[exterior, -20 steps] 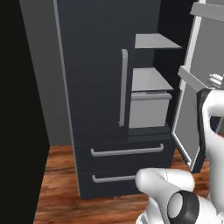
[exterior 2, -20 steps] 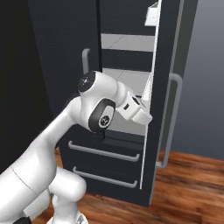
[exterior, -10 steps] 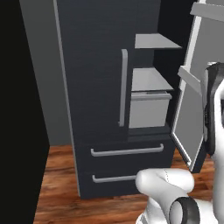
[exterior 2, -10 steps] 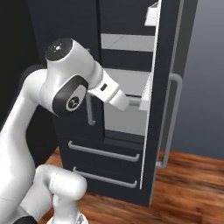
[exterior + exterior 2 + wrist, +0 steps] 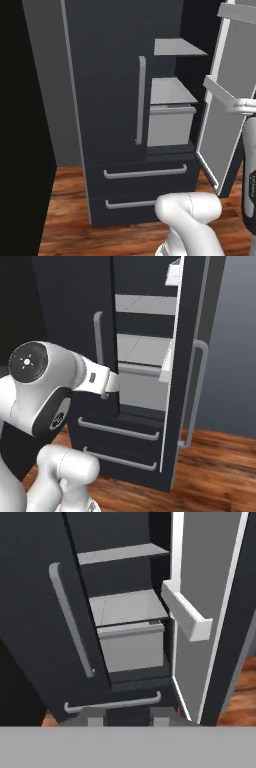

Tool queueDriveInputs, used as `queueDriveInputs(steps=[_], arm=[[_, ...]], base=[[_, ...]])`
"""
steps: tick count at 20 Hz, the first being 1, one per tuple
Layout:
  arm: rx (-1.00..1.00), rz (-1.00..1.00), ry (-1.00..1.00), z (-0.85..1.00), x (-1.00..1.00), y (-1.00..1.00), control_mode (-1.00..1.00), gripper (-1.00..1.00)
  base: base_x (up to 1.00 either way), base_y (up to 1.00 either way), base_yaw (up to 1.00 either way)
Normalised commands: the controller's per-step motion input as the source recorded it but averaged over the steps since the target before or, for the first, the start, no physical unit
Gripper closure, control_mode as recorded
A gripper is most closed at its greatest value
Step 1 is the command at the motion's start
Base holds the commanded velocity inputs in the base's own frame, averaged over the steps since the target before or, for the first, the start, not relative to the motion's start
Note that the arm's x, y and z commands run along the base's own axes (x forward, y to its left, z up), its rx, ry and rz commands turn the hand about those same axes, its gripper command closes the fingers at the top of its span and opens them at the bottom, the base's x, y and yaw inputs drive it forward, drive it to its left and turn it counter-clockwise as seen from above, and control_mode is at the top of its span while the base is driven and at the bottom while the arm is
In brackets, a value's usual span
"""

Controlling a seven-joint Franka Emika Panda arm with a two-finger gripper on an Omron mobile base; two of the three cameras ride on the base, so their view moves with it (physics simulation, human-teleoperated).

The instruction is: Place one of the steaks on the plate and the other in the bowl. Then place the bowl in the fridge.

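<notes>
The fridge (image 5: 115,100) stands right in front of the robot with its right-hand door (image 5: 225,100) swung wide and the left door shut. Inside I can see two pale shelves (image 5: 127,604), one above the other, and a grey crisper bin (image 5: 132,647) under the lower one; both look bare. Below are the two drawers with bar handles (image 5: 145,173).

The pincer (image 5: 129,714) points into the open compartment from a little way back, its two grey tips just poking up at the bottom of the hand view. They sit apart with nothing between them, so it looks released and empty-handed to me. I see no bowl, plate or steaks from where the cameras look, so I cannot say where they are.

My guess is the door-opening part is done and the bowl has yet to be fetched. To do that well, the arm should back straight out without brushing the open door or the white door bin (image 5: 185,614) sticking out from it. When the bowl comes, the lower shelf looks the easiest landing spot: carry it level, enter between the door edge and the closed left door, and set it well back.
</notes>
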Motion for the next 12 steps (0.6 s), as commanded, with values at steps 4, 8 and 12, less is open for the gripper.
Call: queueDriveInputs(steps=[4,8,12], arm=[[-0.20,0.26,-0.06,0.21,-0.85,0.50,-1.00,-1.00],[-0.14,0.19,-0.06,0.59,-0.84,0.30,-1.00,-1.00],[0.00,0.04,0.13,0.58,-0.34,0.31,-1.00,-1.00]], base=[[0.00,0.00,0.00],[0.00,0.00,0.00],[0.00,0.00,0.00]])
